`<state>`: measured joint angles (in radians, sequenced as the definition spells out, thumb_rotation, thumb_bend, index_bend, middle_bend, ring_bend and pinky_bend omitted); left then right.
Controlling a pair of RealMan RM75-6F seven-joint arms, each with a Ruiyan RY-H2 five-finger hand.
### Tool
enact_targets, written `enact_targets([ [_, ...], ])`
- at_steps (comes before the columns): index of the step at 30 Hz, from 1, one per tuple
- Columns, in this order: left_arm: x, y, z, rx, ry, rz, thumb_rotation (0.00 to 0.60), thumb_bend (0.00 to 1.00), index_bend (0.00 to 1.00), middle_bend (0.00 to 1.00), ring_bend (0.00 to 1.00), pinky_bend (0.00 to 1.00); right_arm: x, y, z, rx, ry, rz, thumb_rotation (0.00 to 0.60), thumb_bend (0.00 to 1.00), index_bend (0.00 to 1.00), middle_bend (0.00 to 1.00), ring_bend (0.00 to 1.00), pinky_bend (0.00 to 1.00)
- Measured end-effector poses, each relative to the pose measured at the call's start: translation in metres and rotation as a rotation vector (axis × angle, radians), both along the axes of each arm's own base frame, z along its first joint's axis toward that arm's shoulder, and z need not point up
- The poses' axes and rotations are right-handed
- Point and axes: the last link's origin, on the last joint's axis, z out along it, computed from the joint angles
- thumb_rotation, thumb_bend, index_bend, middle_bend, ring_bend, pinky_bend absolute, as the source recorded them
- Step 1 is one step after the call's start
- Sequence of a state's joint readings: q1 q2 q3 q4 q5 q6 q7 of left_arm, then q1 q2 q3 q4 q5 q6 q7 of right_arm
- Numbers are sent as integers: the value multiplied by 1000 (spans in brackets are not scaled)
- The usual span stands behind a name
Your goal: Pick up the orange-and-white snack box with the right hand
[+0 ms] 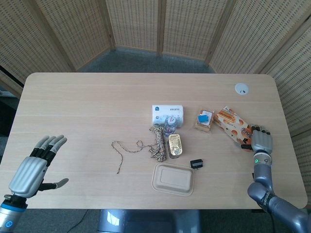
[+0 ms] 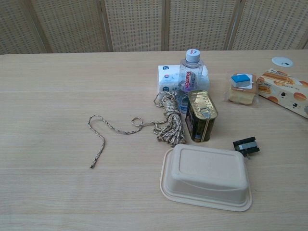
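The orange-and-white snack box (image 1: 232, 123) lies flat and slantwise on the table's right side; in the chest view the snack box (image 2: 285, 88) runs off the right edge. My right hand (image 1: 261, 141) is at the box's near right end, back of the hand up, fingertips over that end. The fingers do not grip the box. My left hand (image 1: 34, 167) hovers at the table's front left, fingers spread, holding nothing. Neither hand shows in the chest view.
Left of the box lie a wrapped snack with a blue tag (image 1: 204, 120), a water bottle (image 2: 191, 72), a tissue pack (image 1: 167, 112), a gold tin (image 1: 175, 144), a coiled rope (image 1: 156, 142), a black clip (image 1: 196, 163) and a beige lidded tray (image 1: 173, 178). A white disc (image 1: 241, 88) sits far right.
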<state>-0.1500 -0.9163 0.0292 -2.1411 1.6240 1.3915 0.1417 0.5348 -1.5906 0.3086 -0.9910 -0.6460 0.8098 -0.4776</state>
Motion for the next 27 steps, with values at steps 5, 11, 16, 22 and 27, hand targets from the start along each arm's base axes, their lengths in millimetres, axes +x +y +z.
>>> enact_targets([
  [5, -2, -1, 1, 6, -2, 7, 600, 153, 0, 0, 0, 0, 6, -10, -3, 18, -11, -2, 335, 47, 0, 0, 0, 0],
  [11, -2, -1, 0, 0, -1, 7, 600, 153, 0, 0, 0, 0, 6, -14, -10, 23, -24, -33, 469, 61, 0, 0, 0, 0],
  [16, -3, -1, 1, 2, 0, 9, 600, 153, 0, 0, 0, 0, 6, -16, -13, 2, -34, -36, 595, 74, 57, 172, 212, 344],
  [22, -3, -1, 1, 2, -1, 9, 600, 155, 0, 0, 0, 0, 9, -18, -6, -89, -53, 15, 600, 92, 446, 649, 710, 804],
  [27, -2, 0, 0, -2, 0, 4, 600, 154, 0, 0, 0, 0, 11, -15, 9, -177, -80, 52, 600, 96, 460, 667, 743, 828],
])
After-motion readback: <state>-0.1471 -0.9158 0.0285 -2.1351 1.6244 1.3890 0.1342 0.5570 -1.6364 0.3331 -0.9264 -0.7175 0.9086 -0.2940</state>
